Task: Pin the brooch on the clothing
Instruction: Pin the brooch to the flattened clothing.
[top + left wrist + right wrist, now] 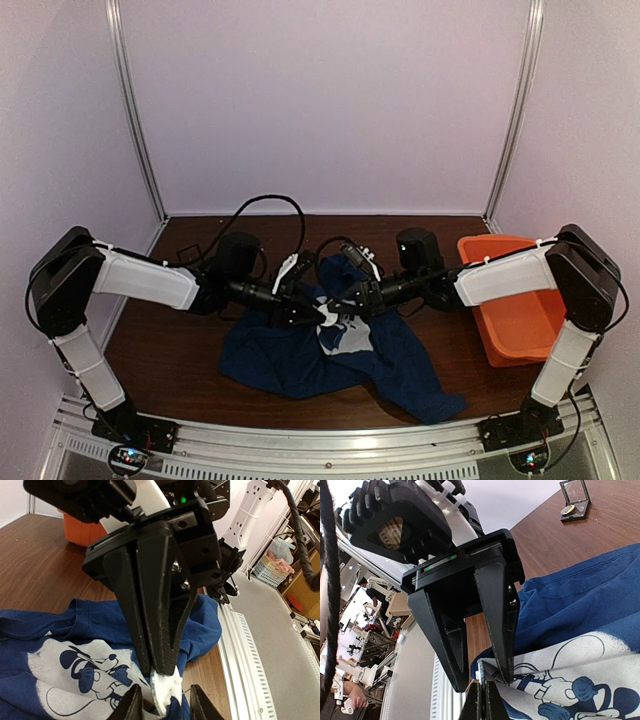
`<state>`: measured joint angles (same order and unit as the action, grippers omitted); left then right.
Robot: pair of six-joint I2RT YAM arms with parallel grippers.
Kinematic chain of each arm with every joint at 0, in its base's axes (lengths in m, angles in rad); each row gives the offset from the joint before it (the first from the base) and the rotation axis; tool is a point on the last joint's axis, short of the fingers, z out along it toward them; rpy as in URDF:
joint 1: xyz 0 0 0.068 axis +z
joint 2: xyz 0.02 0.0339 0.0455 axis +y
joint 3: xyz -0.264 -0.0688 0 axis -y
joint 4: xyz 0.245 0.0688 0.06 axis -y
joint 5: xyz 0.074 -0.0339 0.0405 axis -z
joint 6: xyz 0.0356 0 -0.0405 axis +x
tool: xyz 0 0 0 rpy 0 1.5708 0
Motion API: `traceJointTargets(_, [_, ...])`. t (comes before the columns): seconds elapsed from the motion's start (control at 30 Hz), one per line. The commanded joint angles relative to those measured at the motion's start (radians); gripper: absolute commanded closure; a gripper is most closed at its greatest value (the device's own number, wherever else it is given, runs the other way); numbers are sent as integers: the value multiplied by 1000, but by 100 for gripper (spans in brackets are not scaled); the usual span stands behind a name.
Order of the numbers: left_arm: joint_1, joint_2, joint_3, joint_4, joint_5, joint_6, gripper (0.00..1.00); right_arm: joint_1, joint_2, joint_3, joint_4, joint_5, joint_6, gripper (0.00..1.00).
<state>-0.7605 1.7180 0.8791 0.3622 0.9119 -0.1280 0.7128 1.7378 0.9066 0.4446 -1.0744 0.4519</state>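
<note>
The navy T-shirt (290,365) lies bunched on the table between both arms, its white mouse print (75,675) facing up. The brooch (167,692), a small white-backed disc, stands on edge over a raised fold at the print's edge, and my right gripper (159,670) is shut on the fold beside it. My left gripper (162,702) stands open, with a finger on each side of the brooch and a gap showing on both sides. In the right wrist view the left fingers (502,630) straddle the fold and the brooch's thin edge (478,675).
An orange tub (515,320) stands at the table's right edge. A small black hinged box (574,500) lies open on the brown table (180,340) beyond the shirt. The metal rail (250,655) runs along the near edge.
</note>
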Motion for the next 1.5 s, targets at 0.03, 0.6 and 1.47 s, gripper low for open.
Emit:
traceJointTargets(0.03, [-5, 15, 14, 17, -17, 5, 71, -5, 11, 17, 45, -21, 10, 100])
traceJointTargets(0.6, [-5, 30, 2, 74, -73, -55, 85, -4, 15, 18, 50, -19, 18, 100])
traceJointTargets(1.47, [-48, 57, 49, -5, -217, -57, 94, -5, 19, 25, 34, -7, 13, 100])
